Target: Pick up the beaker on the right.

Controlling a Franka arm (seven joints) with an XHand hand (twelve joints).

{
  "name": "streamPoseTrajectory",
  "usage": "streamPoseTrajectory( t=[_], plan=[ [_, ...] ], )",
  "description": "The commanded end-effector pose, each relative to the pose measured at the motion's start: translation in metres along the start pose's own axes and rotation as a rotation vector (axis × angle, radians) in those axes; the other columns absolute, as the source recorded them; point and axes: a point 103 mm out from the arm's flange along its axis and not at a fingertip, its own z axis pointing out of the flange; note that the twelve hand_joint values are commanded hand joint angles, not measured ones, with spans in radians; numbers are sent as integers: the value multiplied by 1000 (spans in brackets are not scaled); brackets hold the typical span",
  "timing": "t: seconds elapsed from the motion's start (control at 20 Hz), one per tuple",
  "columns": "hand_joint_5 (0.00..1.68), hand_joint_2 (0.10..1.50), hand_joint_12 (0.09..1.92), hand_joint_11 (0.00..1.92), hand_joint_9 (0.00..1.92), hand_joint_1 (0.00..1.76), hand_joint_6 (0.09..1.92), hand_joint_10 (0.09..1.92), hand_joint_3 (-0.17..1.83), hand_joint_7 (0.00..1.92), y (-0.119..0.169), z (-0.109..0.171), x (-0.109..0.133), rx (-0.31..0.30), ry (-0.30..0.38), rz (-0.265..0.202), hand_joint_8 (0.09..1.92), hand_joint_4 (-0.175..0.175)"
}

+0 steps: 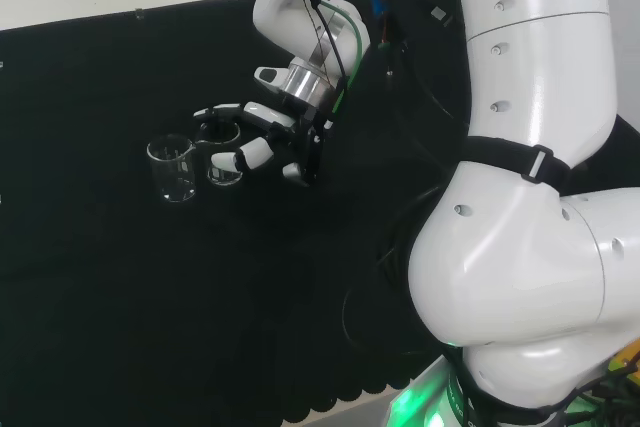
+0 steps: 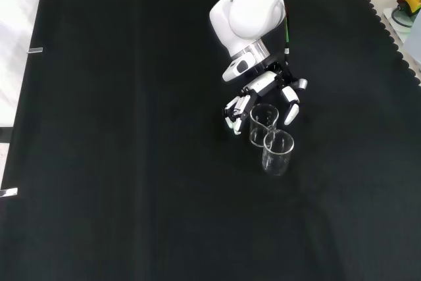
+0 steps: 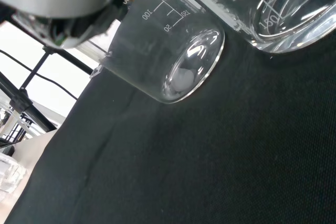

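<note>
In the head view the hand point(image 1: 262, 147) cupped the nearer beaker point(image 1: 222, 152) — upright, at nine o'clock from the palm — fingers half-curled beside it, not closed; the other beaker point(image 1: 173, 167) stood just beyond.

Your arm point(image 1: 520, 197) is built of big glossy white links with rounded shells, dotted here and there with small recessed screw holes. A black strap with a buckle wraps one link in the head view (it sits at the seam between two shells). Black and green cables point(image 1: 350, 7) run loosely along the upper links toward a ribbed silver wrist collar point(image 1: 305, 82). Your hand point(image 1: 262, 142) mixes black frames with white finger shells. In the front view, dark lettering runs along the white forearm link point(image 2: 253, 8).
</note>
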Motion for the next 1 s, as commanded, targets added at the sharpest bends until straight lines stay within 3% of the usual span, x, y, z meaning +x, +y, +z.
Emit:
streamPoseTrajectory(
  t=[0.05, 0.35, 0.4, 0.55, 0.65, 1.0],
  plan=[
    [446, 325, 1260, 0, 449, 860, 87, 557, 1036, 384, 0, 0, 0, 6, -7, -2, 600, -28],
    [510, 335, 1269, 0, 468, 885, 118, 553, 1024, 407, 1, 0, 1, -21, -22, 12, 604, -27],
    [514, 340, 1282, 0, 493, 913, 205, 540, 1022, 432, 2, 1, 2, -23, -33, 18, 598, -26],
    [517, 361, 1326, 25, 577, 1015, 802, 518, 1044, 516, 5, 3, 5, -30, -60, 35, 597, -21],
    [578, 377, 1329, 62, 619, 1071, 1033, 523, 1065, 567, 6, 5, 5, -34, -75, 47, 610, -18],
    [728, 418, 1307, 179, 706, 1163, 1205, 534, 1104, 661, 7, 6, 4, -51, -87, 69, 633, -20]
  ],
)
